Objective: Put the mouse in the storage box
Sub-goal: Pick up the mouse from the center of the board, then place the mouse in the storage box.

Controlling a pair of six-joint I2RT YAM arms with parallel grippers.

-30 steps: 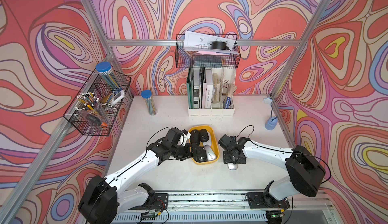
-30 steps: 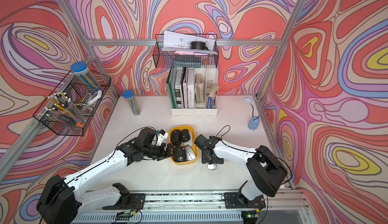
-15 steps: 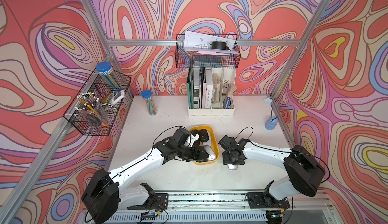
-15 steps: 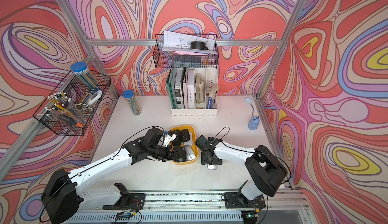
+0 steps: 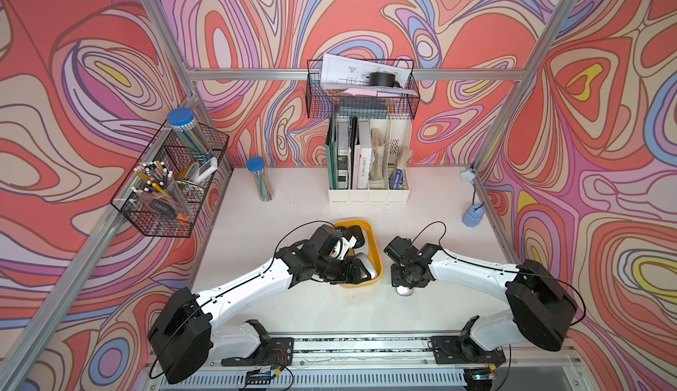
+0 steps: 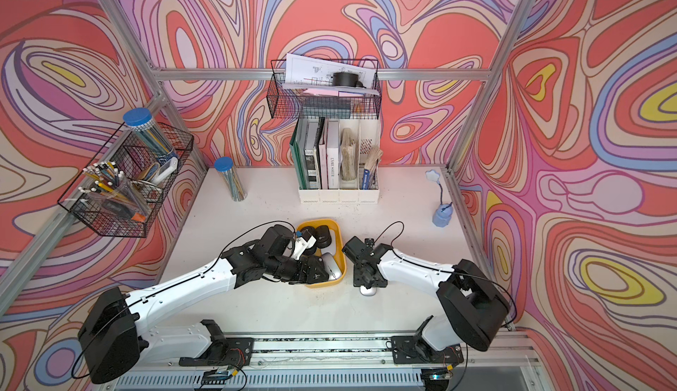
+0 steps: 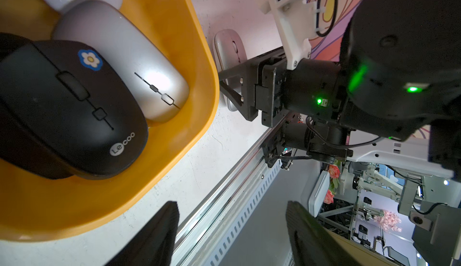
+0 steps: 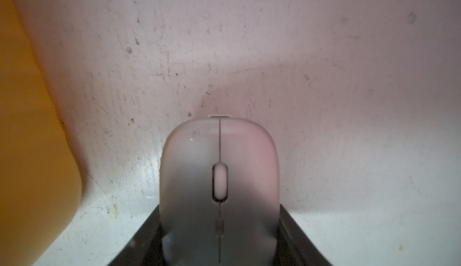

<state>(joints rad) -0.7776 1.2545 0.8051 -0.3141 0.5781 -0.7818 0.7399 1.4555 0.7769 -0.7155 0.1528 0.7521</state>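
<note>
Beside the shallow yellow plastic storage box [image 8: 32, 140], the rounded silver mouse [image 8: 219, 172], pinched by the right gripper [image 8: 219, 210], could be squeezed loose through its slick curved flanks.

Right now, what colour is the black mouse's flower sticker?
Flower sticker: blue, white petals, yellow centre; left wrist view.

TEXT: "Lecoo" | ON: black mouse [image 7: 69, 107], near end | IN: storage box [image 7: 203, 60] | white book [image 5: 364, 167] spine: unclear
</note>
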